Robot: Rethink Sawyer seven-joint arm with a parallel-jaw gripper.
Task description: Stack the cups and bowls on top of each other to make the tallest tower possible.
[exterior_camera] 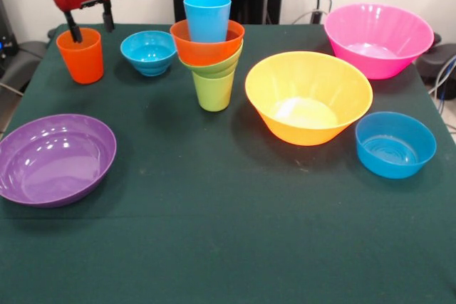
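Observation:
The tower (210, 51) stands at the middle back of the table. Its base is a lime green cup (214, 92), with a small green bowl (214, 66) on it, then a medium orange bowl (203, 49). A light blue cup (207, 18) stands upright on top. An orange cup (80, 58) stands alone at the back left. My gripper (90, 25) hangs just above it, a little to the right, open and empty. One finger (73, 30) overlaps the cup's rim.
A small blue bowl (148, 52) sits between the orange cup and the tower. A large purple bowl (55, 159) is at the front left. A yellow-orange bowl (308, 97), a pink bowl (377, 39) and a medium blue bowl (395, 144) are on the right.

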